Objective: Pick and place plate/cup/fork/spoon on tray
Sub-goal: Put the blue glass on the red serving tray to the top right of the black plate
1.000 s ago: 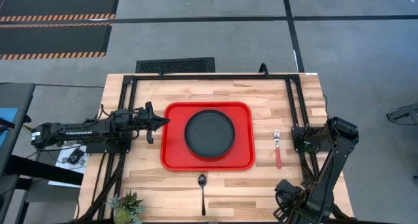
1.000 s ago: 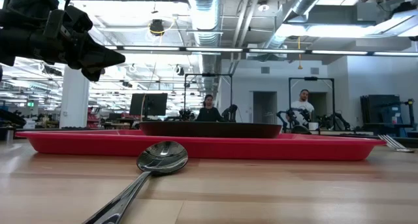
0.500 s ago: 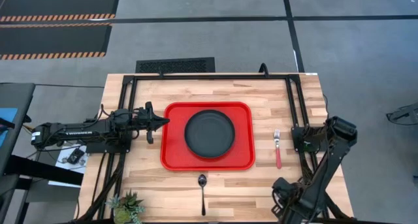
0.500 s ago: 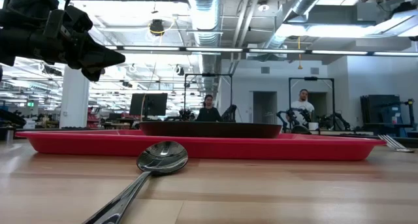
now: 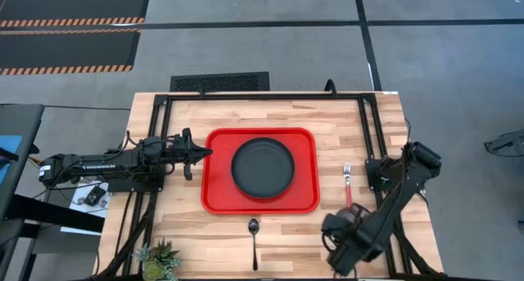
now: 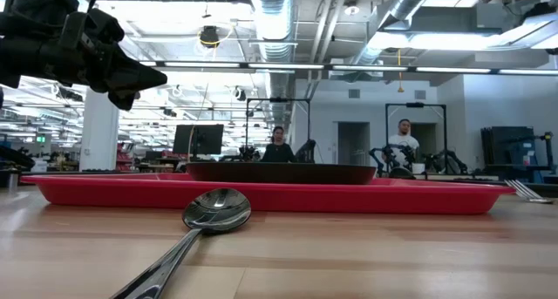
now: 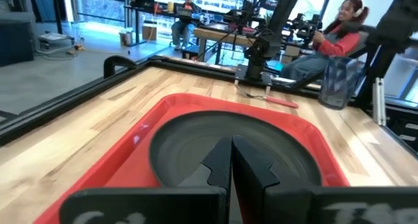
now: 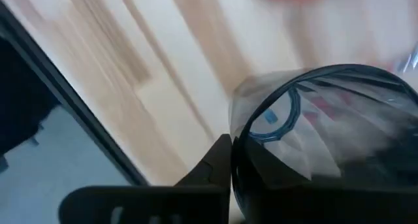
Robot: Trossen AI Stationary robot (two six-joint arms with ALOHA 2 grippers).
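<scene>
Cup (image 8: 326, 132): clamped in right gripper (image 5: 342, 242) fingers, near-right of tray (image 5: 217, 201); carry onto tray next. Left gripper (image 5: 199, 153) fingers together.

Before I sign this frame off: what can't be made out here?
Cup: hidden under the right arm in the high view.
Fork: low view's right edge cuts off all but its tines.
Spoon: handle end runs off the low view's bottom edge.
</scene>
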